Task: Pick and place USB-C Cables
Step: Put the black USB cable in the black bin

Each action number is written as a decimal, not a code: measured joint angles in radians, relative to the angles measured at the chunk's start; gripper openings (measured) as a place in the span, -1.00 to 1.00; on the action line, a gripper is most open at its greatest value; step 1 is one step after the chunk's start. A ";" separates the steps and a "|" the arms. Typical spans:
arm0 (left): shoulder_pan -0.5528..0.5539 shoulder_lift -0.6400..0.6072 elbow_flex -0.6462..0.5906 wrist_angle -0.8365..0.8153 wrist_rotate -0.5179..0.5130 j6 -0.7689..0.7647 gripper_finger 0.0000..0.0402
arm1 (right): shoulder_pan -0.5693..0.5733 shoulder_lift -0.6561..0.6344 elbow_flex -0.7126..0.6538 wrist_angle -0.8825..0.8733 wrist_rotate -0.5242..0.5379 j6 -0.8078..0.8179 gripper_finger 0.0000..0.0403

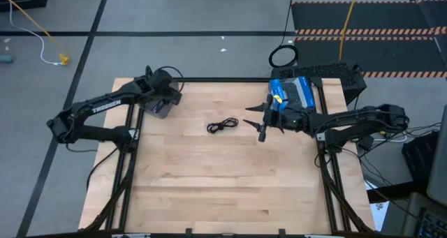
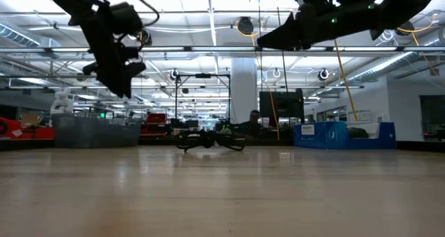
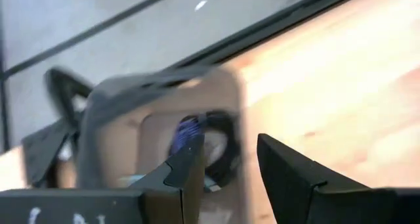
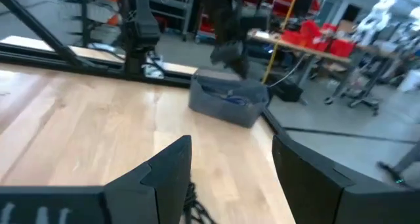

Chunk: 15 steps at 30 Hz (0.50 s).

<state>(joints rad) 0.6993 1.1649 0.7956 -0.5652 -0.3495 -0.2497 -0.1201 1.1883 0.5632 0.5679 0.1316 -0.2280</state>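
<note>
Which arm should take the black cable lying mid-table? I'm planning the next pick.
Probably the right: its end effector hangs open just beside the black USB-C cable. The left end effector is open over the grey bin at the far-left corner.

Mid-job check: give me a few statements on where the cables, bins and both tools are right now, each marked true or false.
1. A black USB-C cable lies loose on the table. True.
2. The left tool hovers over the grey bin. True.
3. The right tool grips the loose cable. False: it is open and empty beside it.
4. The grey bin is empty. False: a purple-blue cable and a black cable lie inside.
5. The blue bin sits at the table's right rear. True.
</note>
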 joint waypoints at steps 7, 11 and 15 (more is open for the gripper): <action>-0.185 -0.049 0.000 0.156 0.009 0.014 -0.29 | -0.060 0.124 0.000 0.051 -0.084 0.059 0.02; -0.286 -0.033 0.000 0.296 0.010 0.072 -0.29 | -0.076 0.212 0.025 0.062 -0.112 0.097 0.06; -0.360 -0.007 0.000 0.409 0.010 0.127 -0.29 | -0.077 0.309 0.086 0.022 -0.118 0.104 0.14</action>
<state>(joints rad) 0.3390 1.1574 0.7959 -0.1565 -0.3393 -0.1224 -0.1967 1.4968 0.6488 0.5897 0.0131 -0.1237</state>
